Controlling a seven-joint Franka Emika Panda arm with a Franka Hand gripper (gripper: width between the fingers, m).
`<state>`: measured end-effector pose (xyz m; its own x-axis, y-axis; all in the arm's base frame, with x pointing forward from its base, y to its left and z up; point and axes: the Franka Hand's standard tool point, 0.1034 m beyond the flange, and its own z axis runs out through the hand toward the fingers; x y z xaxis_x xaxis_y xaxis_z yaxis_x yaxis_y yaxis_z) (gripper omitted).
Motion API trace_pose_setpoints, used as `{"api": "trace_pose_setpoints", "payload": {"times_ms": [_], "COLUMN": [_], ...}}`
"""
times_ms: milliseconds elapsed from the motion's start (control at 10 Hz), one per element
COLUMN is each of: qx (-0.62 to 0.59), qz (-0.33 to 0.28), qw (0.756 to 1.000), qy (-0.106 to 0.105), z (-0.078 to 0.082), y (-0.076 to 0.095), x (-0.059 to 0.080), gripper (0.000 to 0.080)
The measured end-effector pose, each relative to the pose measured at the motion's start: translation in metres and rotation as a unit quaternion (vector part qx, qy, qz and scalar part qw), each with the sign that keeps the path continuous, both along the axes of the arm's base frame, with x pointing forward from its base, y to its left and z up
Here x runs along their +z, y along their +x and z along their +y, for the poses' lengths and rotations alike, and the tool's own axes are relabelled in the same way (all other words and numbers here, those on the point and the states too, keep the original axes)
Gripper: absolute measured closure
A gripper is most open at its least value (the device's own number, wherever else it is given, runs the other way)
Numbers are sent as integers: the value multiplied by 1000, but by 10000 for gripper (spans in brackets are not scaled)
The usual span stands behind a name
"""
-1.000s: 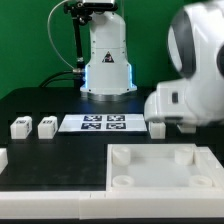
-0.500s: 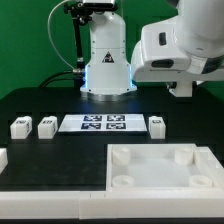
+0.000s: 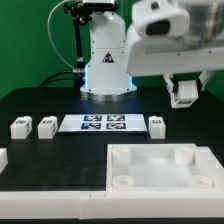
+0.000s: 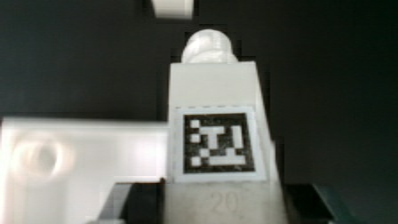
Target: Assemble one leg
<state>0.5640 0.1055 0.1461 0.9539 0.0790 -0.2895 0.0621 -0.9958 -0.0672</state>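
The black bench [image 3: 30,105] fills the lower frame, and the arm [image 3: 170,35] crosses the upper right. A white tabletop [image 3: 150,165] lies at lower right, sockets up. The marker board [image 3: 104,123] sits mid-frame, with the far-left peg [image 3: 20,127] and near-left peg [image 3: 46,126] to its left and the right peg [image 3: 157,125] just beside its right end. At right, clear above the bench, the pincer [image 3: 184,94] is pinching the leg [image 4: 217,100], whose tag faces the wrist camera.

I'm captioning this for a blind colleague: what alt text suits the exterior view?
The gripper holds the leg in the air over a black table. On the table lie three more legs, the marker board and the white tabletop.
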Motion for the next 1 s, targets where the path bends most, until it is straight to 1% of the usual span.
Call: {"api": "trace_pose_setpoints", "payload": {"times_ms": [100,200,300,400,500,600,700,800,900,1000], "qx": [11,9,6,4,2,-1,-4,2,4,3], "qz": [-47,-106,-172,-212,-243,-304,-360,-412,-429,-432], "qw": [999,994,985,977,970,952,932,910,902,901], "qy": [-7,-5,3,8,13,24,33,39,40,40], "z": [1,8,9,8,9,11,12,8,6,7], "y": [22,39,41,34,36,45,44,48,58,72], "x": [9,19,17,13,13,16,14,9,2,1], "gripper": [507,507,507,507,507,507,507,507,506,506]}}
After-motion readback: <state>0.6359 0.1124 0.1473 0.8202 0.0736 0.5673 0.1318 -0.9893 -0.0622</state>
